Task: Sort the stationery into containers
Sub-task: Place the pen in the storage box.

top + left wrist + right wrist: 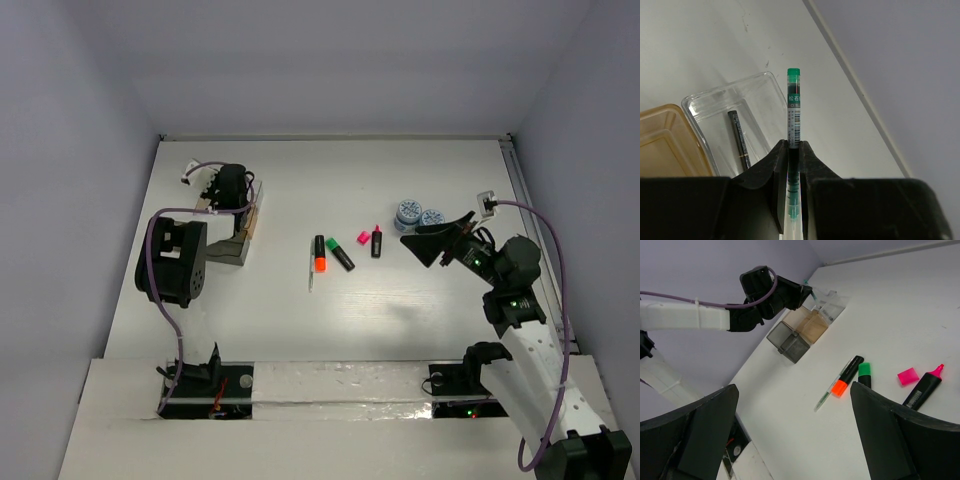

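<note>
One pen (794, 107), clamped in left end effector (793, 146)

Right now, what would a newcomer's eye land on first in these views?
The left claw is shut on a green-capped pen, right at the rim of a clear box that holds a dark pen. Mid-table lie an orange-ended marker, a green-ended marker and a pink-ended marker. The right claw hangs wide open and empty to their right.
</note>
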